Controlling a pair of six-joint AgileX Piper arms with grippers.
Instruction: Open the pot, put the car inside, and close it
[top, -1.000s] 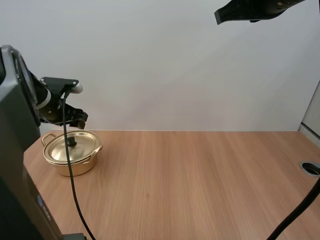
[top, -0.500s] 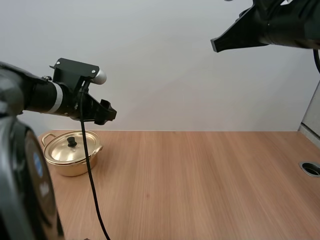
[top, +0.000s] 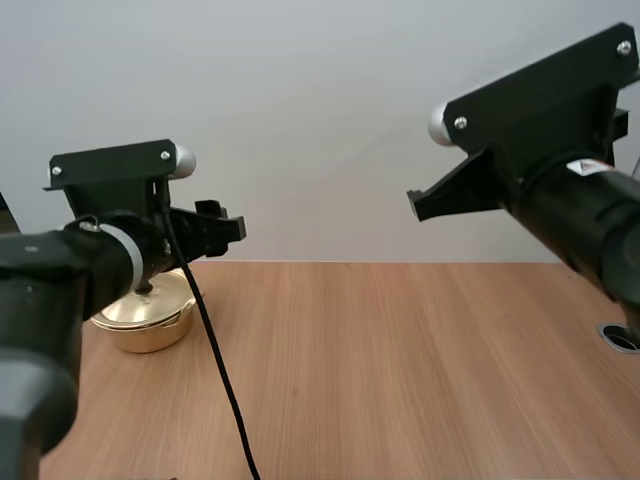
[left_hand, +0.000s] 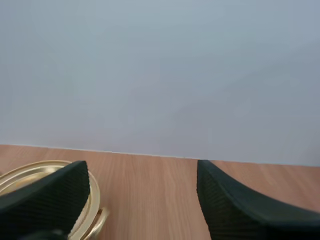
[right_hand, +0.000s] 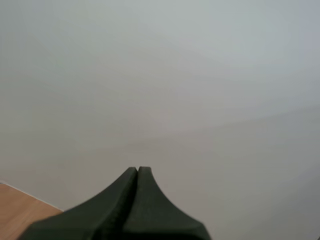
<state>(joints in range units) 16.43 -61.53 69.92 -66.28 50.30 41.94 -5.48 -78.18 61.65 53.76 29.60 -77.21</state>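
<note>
Hovering wide open and empty in front of and higher than the lidded golden metal pot (top: 150, 322) on the wooden desk (top: 400, 370), my left hand (top: 228, 222) could shove it if lowered off-centre. Well right of the pot, my right hand (top: 418, 206) hangs closed, empty.

both arms held high, pointing forward
left arm (top: 90, 270) jaws stand wide apart; right arm (top: 580, 220) jaws pressed together as one wedge.
</note>
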